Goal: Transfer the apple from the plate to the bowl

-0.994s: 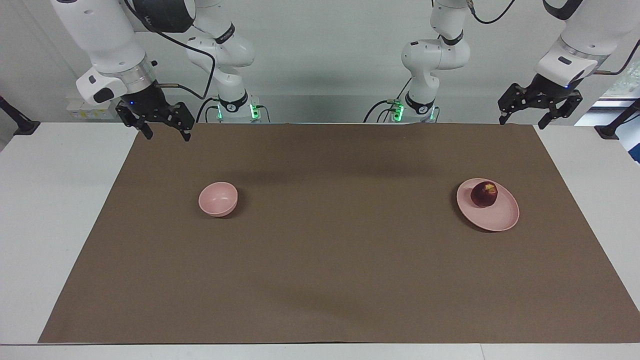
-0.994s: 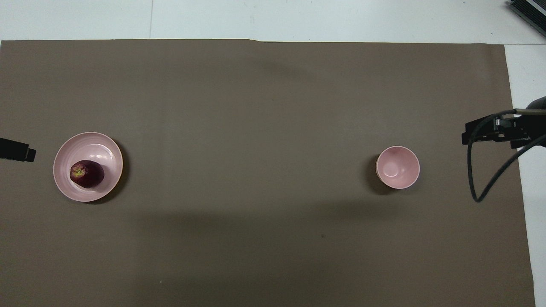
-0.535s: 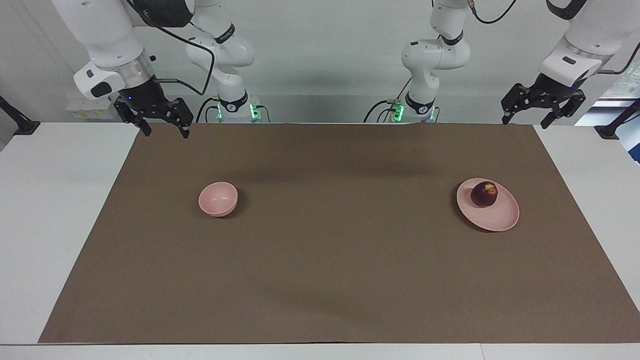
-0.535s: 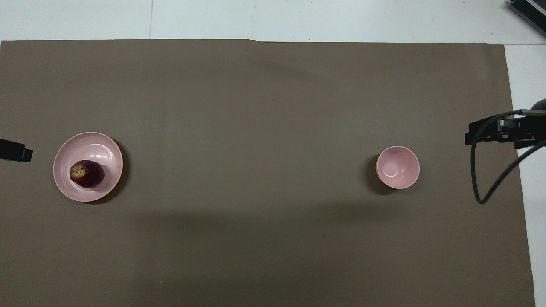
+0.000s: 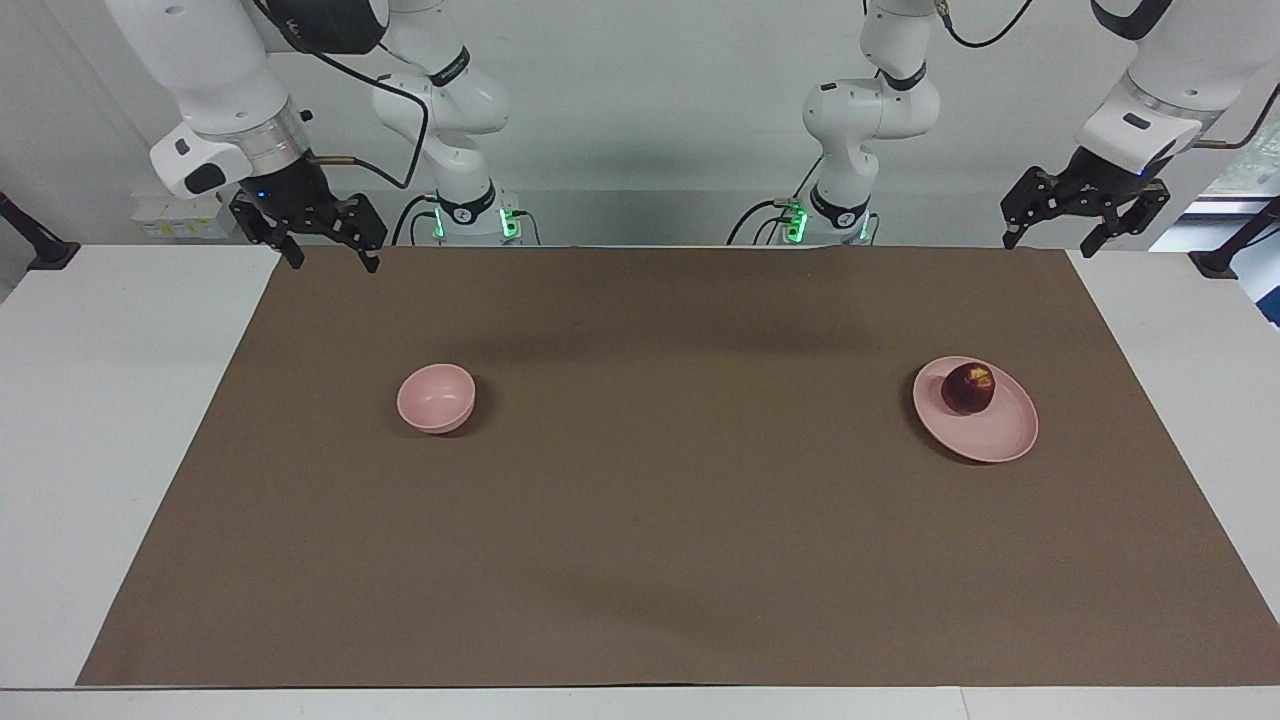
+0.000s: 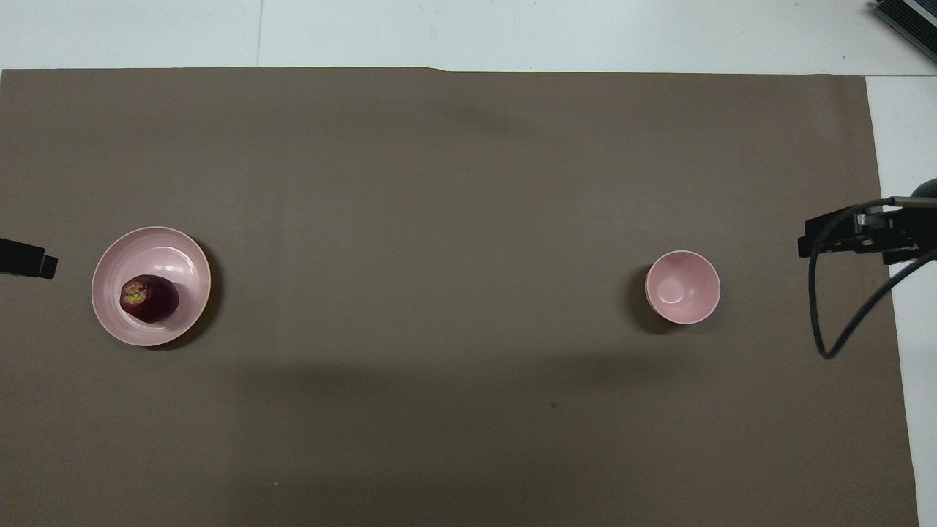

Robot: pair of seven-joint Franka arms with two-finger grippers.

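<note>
The dark red apple [image 5: 968, 388] lies on the pale pink plate [image 5: 1000, 435] toward the left arm's end of the table. In the overhead view the apple [image 6: 148, 298] sits on the part of the plate [image 6: 172, 252] nearer to the robots. The small pink bowl [image 5: 436, 397] stands empty toward the right arm's end, also in the overhead view [image 6: 682, 287]. My left gripper [image 5: 1048, 245] hangs open and empty high by the mat's left edge, apart from the plate. My right gripper [image 5: 335, 264] hangs open and empty high by the mat's right edge.
A brown mat [image 5: 660, 480] covers most of the white table [image 5: 100, 450]. The right arm's black cable [image 6: 834, 322] loops down beside its gripper [image 6: 842, 233]. Only the tip of the left gripper [image 6: 25, 258] shows in the overhead view.
Both grippers have stayed almost still. The apple, plate and bowl have not moved.
</note>
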